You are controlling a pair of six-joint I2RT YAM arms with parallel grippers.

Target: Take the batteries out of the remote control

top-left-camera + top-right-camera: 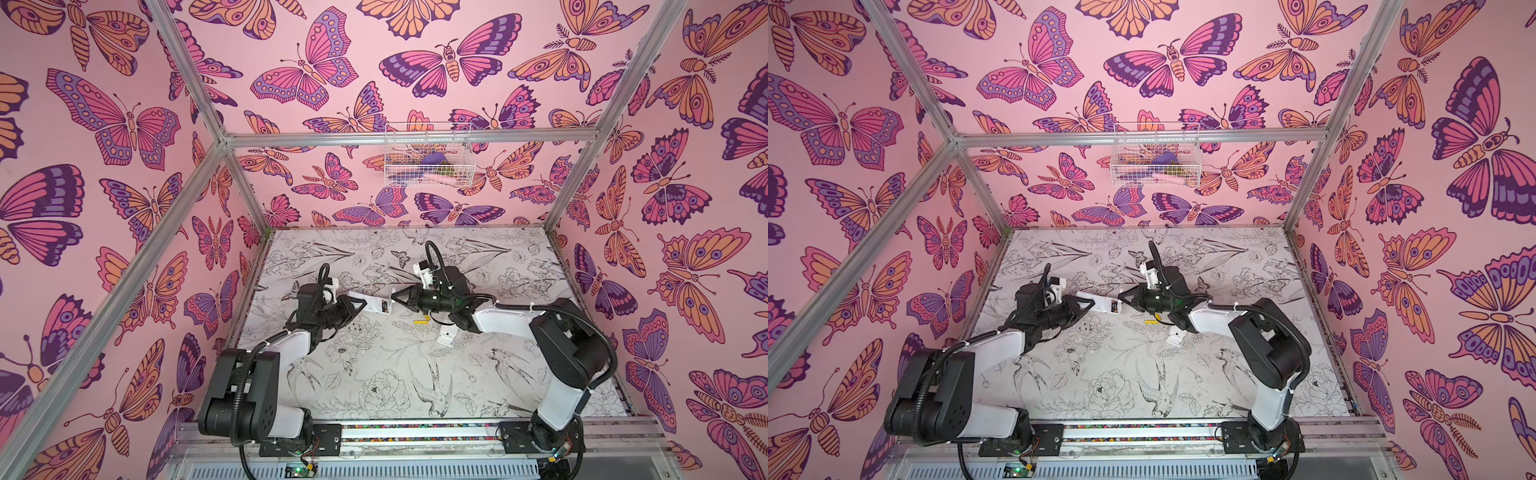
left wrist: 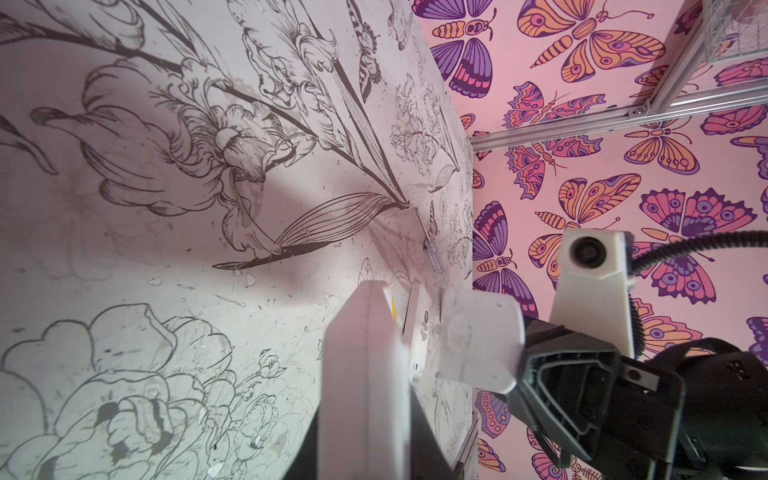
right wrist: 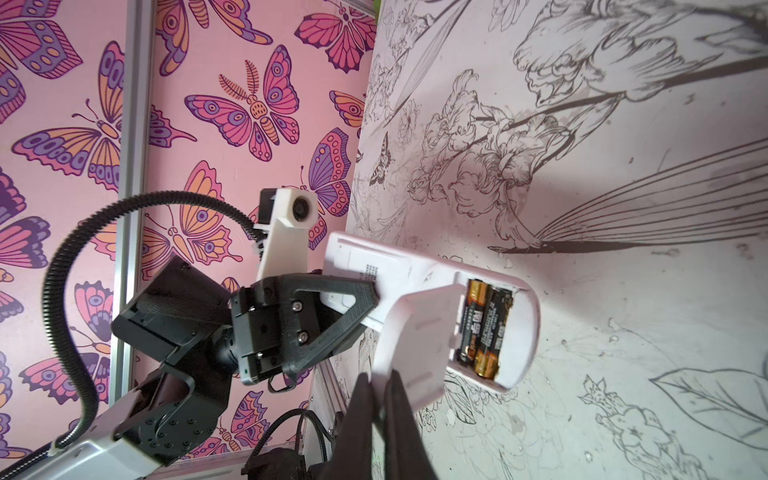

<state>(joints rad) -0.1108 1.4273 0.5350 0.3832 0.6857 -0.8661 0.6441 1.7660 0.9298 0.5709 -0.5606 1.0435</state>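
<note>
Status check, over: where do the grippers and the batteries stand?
Left gripper shut on remote. Right gripper shut on battery cover, tilted up off the remote. Two black batteries seated inside; yellow batteries on table. The cover, the yellow batteries and a small white piece close by.

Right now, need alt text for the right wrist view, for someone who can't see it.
A white remote, gripped by the left gripper, is open at the back with two black-and-gold batteries inside. The right gripper pinches the edge of the white cover, tilted off the opening. Behind: flower-print table, pink butterfly wall.
</note>
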